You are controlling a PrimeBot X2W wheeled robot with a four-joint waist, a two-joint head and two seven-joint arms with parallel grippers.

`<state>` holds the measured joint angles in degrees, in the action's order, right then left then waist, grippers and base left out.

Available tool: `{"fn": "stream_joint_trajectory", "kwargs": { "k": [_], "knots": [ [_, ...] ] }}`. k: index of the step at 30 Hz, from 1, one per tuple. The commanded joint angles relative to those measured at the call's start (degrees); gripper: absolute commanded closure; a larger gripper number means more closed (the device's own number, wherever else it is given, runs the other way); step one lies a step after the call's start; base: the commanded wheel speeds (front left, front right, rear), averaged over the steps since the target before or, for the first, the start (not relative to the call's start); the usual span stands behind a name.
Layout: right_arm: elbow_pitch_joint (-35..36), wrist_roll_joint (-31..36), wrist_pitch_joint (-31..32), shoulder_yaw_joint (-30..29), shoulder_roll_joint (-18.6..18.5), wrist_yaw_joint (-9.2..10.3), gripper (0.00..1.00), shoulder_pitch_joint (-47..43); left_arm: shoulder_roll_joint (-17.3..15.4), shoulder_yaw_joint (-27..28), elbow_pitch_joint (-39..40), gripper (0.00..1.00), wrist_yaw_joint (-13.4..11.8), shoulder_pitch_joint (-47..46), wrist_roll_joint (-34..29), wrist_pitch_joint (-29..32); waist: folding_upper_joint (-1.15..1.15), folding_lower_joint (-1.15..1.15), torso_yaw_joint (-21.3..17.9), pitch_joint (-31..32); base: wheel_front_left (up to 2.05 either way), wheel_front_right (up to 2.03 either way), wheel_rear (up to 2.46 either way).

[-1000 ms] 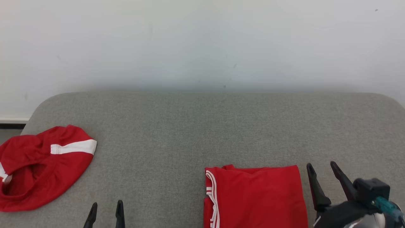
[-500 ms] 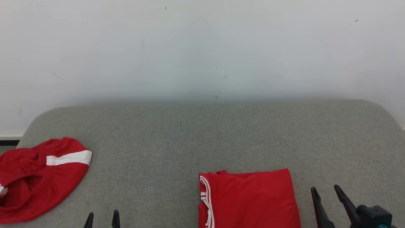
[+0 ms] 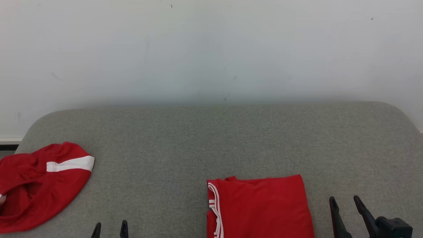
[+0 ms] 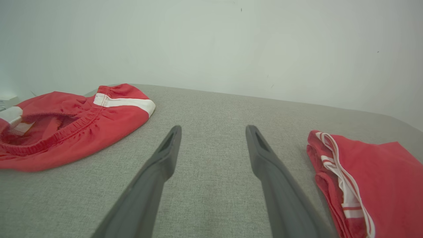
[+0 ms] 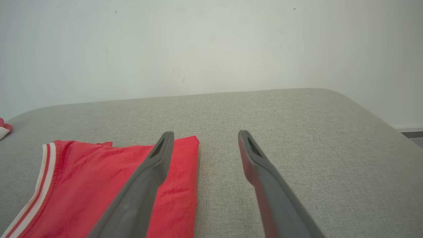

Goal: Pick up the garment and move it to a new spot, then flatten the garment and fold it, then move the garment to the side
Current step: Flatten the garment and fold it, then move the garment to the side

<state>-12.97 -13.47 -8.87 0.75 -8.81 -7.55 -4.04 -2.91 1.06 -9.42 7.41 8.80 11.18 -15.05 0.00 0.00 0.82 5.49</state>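
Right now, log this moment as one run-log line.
garment: folded, on grey cushion | left fingers: open, empty | right fingers: open, empty, beside garment | red shorts: crumpled, far left

The grey cushion [image 3: 211, 138] is coarse woven cloth, matt; the folded red shirt [image 3: 261, 208] is smooth, fine cloth.

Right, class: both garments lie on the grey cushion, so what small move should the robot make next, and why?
Probably swing the left jaws toward the crumpled red shorts with a white stripe. They lie unfolded at the left of the grey fabric cushion, while the red shirt with white trim already lies folded, and both pairs of jaws stand open and empty.
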Motion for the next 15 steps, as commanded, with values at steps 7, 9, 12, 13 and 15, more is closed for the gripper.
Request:
{"fn": "stream_joint_trajectory", "kwargs": {
  "k": [7, 9, 12, 13, 15],
  "knots": [
    [-0.1, 1.4, -0.1, -1.0, 1.2, 0.14, 0.0, 0.5, 0.0, -0.8, -0.2, 0.0, 0.1, 0.2, 0.7, -0.2, 0.0, 0.0, 0.1, -0.3, 0.0, 0.0, 0.0],
    [-0.3, 1.0, 0.1, -1.1, 1.4, 0.14, 0.0, 0.5, 0.0, -0.8, -0.2, 0.0, 0.1, 0.3, 0.7, -0.2, 0.0, 0.0, 0.1, -0.3, 0.0, 0.0, 0.0],
    [-0.5, 1.3, 0.3, -1.1, 1.7, 0.14, 0.0, 0.5, 0.0, -0.7, -0.1, 0.0, 0.1, 0.4, 0.5, -0.2, 0.0, 0.0, 0.2, -0.3, 0.0, 0.0, 0.0],
    [-0.5, 1.7, 0.6, -1.2, 2.0, 0.14, 0.0, 0.4, 0.0, -0.6, -0.1, 0.0, 0.1, 0.4, 0.4, -0.2, 0.0, 0.0, 0.3, -0.3, 0.0, 0.0, 0.0],
    [-0.6, 1.6, 0.7, -1.2, 2.2, 0.14, 0.0, 0.5, 0.0, -0.4, -0.2, 0.0, 0.1, 0.2, 0.4, -0.2, 0.0, 0.0, 0.3, -0.3, 0.0, 0.0, 0.0]
  ]
}}
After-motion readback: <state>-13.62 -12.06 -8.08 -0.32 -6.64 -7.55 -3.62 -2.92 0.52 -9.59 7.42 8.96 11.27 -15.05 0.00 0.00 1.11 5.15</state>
